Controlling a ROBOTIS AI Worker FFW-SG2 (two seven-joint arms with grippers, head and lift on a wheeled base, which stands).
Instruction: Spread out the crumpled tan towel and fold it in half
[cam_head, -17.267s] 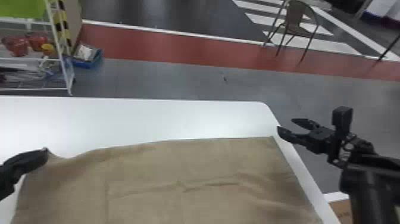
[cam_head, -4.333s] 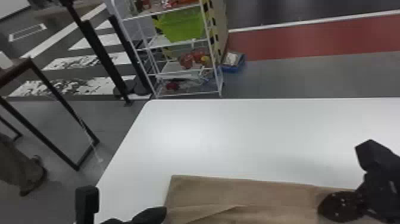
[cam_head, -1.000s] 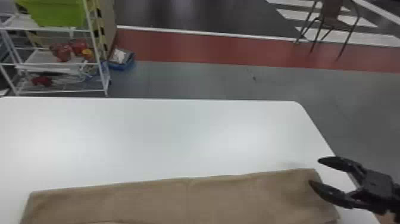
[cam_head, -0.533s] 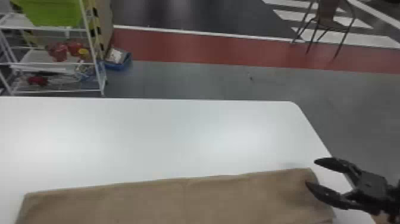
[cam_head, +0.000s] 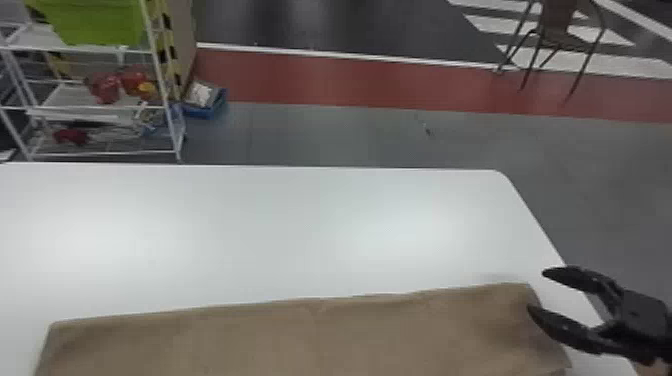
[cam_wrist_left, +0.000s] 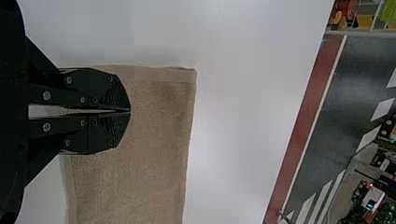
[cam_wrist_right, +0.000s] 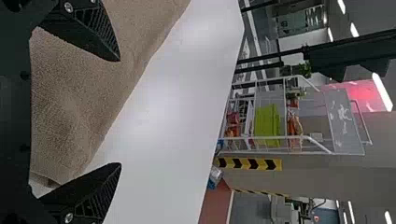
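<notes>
From my head, I see the tan towel (cam_head: 300, 340) lying as a long, mostly flat band on the near part of the table (cam_head: 300, 225). My right claw (cam_head: 537, 291) gapes wide at its right end, one finger beside the slightly rumpled corner. Past the table stand a wire rack (cam_head: 167, 100) and a chair (cam_head: 557, 30), well out of my way.

From my left wrist, my left claw (cam_wrist_left: 130, 110) is clenched above the towel, with no cloth visibly pinched. The band's edges look straight, so I judge the spreading done and the half fold made or nearly so.

From my right wrist, the released fingers straddle the towel's edge. Next I should lift clear without snagging that corner, perhaps after smoothing it.
</notes>
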